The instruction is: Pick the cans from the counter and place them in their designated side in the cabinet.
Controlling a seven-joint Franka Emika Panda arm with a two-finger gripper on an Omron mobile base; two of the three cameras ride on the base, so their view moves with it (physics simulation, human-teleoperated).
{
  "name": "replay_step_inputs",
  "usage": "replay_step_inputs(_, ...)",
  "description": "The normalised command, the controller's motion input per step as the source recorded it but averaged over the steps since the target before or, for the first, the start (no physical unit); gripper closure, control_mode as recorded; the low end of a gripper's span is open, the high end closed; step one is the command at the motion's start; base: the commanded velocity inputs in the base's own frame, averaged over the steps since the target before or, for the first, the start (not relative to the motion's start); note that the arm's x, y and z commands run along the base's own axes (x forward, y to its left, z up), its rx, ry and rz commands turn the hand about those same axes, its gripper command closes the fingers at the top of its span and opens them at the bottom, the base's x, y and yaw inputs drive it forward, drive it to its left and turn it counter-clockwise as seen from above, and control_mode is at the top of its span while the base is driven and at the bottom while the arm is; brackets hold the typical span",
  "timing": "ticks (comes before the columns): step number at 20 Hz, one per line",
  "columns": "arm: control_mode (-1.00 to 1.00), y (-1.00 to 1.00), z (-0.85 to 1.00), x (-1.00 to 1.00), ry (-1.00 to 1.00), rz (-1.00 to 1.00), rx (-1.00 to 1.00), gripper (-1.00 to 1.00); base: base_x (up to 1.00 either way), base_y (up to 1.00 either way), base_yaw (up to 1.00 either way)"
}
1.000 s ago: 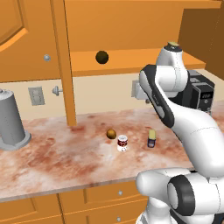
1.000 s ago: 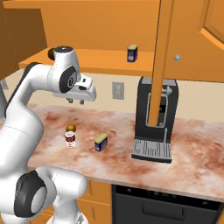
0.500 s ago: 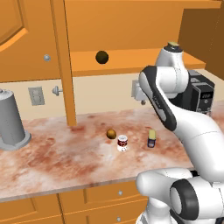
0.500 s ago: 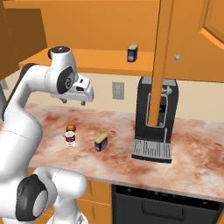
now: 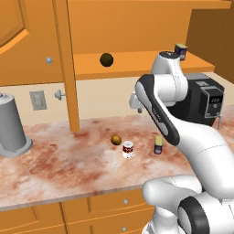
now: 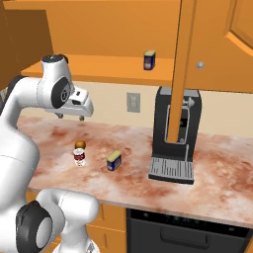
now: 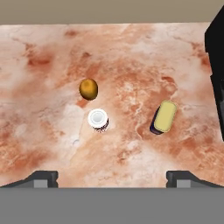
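Counter (image 7: 52,43) runs wide and bare twd the wall edge; black coffee machine (image 6: 175,133) blocks the right side. Claw (image 7: 111,175) hangs above, jaws spread wide apart, nothing held. Below it – red-white can (image 7: 98,119) upright, brown ball (image 7: 88,88) just beside, blue can (image 7: 163,117) near. 3rd can (image 6: 149,60) on cabinet shelf (image 6: 108,69).
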Motion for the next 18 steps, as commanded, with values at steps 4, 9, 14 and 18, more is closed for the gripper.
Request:
replay_step_inputs(4,-1.0,0.28,-0.12,-0.06,0.0,0.0,0.0,-1.0,0.0,0.0,0.0)
replay_step_inputs(9,-1.0,0.23,-0.14,0.0,0.0,0.0,0.0,-1.0,0.0,0.0,0.0)
replay_step_inputs(14,-1.0,0.07,-0.16,0.05,0.0,0.0,0.0,-1.0,0.0,0.0,0.0)
replay_step_inputs(18,-1.0,0.0,-0.23,0.08,0.0,0.0,-0.02,-1.0,0.0,0.0,0.0)
